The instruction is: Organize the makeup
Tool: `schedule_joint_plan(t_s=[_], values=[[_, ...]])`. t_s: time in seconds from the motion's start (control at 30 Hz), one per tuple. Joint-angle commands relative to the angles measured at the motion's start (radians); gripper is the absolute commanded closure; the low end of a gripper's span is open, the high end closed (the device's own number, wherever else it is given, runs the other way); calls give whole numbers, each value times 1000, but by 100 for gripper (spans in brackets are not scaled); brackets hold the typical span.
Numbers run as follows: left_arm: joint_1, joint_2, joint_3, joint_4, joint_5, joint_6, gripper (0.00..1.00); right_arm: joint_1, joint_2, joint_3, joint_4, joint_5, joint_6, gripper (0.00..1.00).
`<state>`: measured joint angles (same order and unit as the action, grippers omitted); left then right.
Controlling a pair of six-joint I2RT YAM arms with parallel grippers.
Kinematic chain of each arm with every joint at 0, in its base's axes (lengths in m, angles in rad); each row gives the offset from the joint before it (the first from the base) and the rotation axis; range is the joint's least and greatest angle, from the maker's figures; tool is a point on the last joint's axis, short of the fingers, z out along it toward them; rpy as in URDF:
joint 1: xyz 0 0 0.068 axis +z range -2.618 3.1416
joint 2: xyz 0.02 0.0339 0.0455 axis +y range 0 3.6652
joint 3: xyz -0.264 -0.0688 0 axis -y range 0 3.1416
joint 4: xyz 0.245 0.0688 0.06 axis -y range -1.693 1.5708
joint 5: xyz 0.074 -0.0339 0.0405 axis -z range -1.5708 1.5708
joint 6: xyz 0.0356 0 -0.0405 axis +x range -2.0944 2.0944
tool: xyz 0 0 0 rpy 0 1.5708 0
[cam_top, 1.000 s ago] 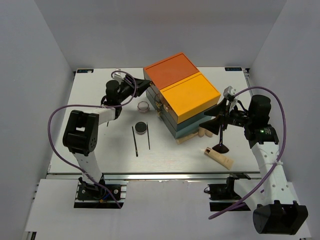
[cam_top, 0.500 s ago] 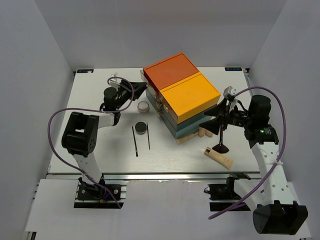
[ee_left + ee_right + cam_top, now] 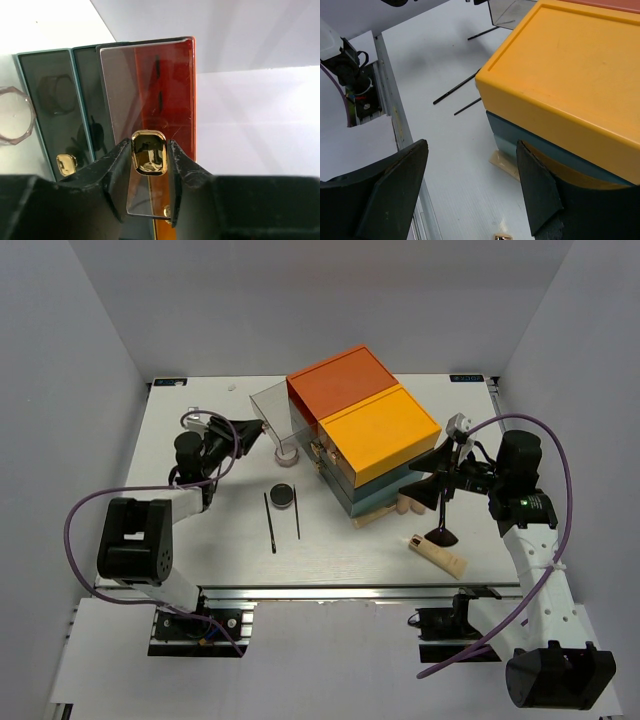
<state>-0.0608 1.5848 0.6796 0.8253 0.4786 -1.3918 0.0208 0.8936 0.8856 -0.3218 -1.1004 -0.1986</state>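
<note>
My left gripper (image 3: 246, 426) is shut on the gold knob (image 3: 148, 152) of a clear drawer (image 3: 272, 414), which stands pulled out leftward from the orange top box (image 3: 340, 380); in its wrist view the gripper (image 3: 148, 151) pinches the knob from both sides. The pinkish jar (image 3: 287, 453) sits just beside the drawer and shows at the wrist view's left edge (image 3: 12, 116). The black compact (image 3: 283, 495) and two thin black sticks (image 3: 271, 523) lie in front. My right gripper (image 3: 430, 476) is open and empty beside the box stack, near a beige sponge (image 3: 410, 503), black brush (image 3: 440, 532) and beige tube (image 3: 438, 554).
The orange, yellow (image 3: 380, 432) and teal drawer box stands at the table's middle back. In the right wrist view the open gripper (image 3: 470, 150) faces the yellow box (image 3: 570, 75), with the sticks (image 3: 455, 88) beyond. The table's rail (image 3: 395, 125) runs at left.
My left arm has drawn back to the left, holding the knob, and the clear drawer has slid out of the orange box. The right arm has not moved.
</note>
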Motion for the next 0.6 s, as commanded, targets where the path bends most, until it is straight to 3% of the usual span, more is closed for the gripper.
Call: schedule_joint_plan(t_s=[0.0,0.03,0.13,0.2,0.33,0.47,0.53,0.57], values=[[-1,-43,-32,-83,17,57,56,-4,2,21,-25,4,-39,23],[-1,-46,-31,-87,15,60,42,-4,4,21,-32,4,-48,23],[-1,-62,-26,-106,6,66,22,-4,11,26,-49,2,-74,22],[1,-78,-15,-139,-8,88,16,-2,22,36,-75,5,-107,21],[16,-169,14,-254,-41,163,12,1,41,52,-161,42,-215,17],[26,-302,78,-585,-150,330,11,5,48,56,-264,140,-356,16],[26,-353,142,-736,-249,480,16,7,53,62,-315,197,-416,15],[26,-383,167,-913,-280,531,25,7,59,62,-371,267,-450,15]])
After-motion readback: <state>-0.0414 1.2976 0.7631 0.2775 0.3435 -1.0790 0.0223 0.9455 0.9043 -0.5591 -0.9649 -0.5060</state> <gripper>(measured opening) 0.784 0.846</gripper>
